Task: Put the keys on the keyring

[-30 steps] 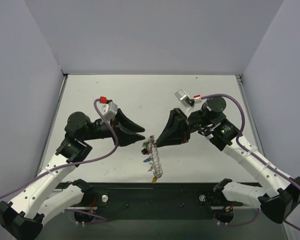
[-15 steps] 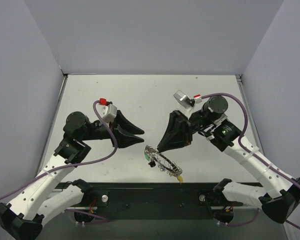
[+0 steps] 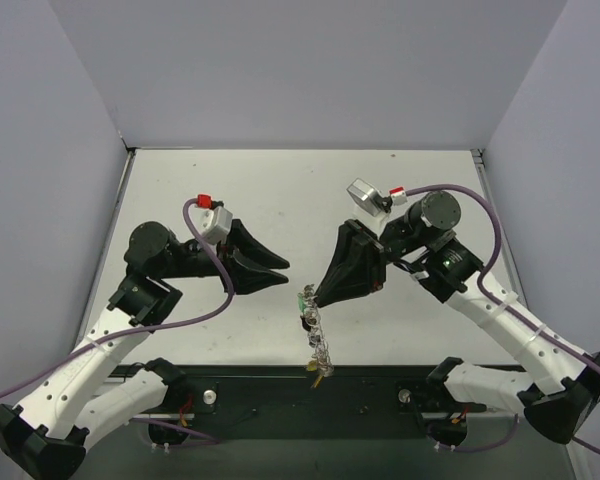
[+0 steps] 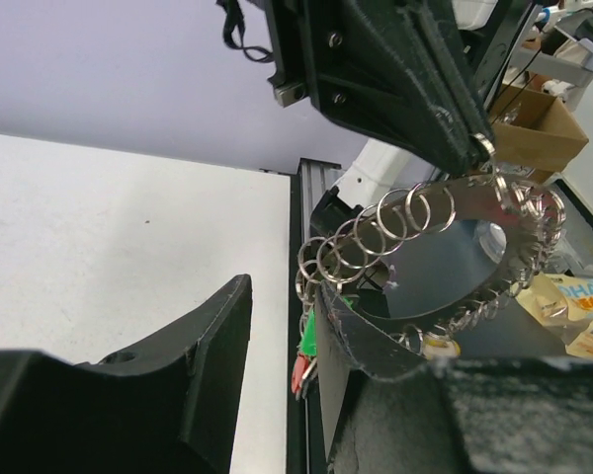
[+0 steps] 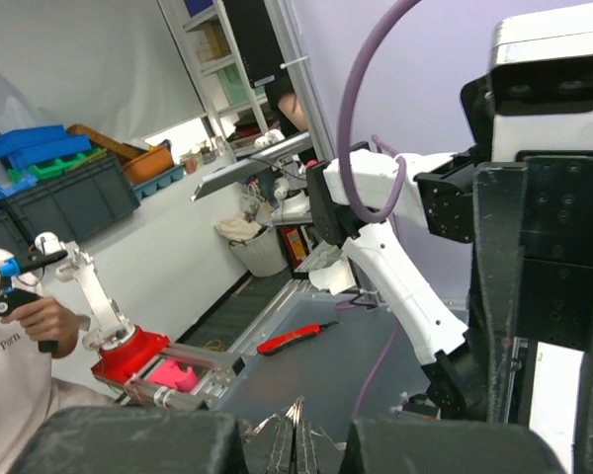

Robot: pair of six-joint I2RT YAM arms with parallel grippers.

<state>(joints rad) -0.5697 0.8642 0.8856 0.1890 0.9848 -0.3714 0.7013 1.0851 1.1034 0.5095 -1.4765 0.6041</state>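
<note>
**KEYRING HELD ALOFT**

Top view: the right gripper [image 3: 316, 297] is pinching the keyring [image 3: 317, 335], which is hanging below its tips. The left gripper [image 3: 283, 272], half spread and empty, is hovering beside.

Left wrist view: keys [image 4: 307, 344] are dangling from the ring.

Right wrist view: the ring is showing edge-on.

The ring is still held aloft; the next move is probably the left gripper closing on it.

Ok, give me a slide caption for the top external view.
Right gripper pinches the keyring, which hangs edge-on with coloured keys dangling; the open left gripper hovers beside it, apart.
</note>
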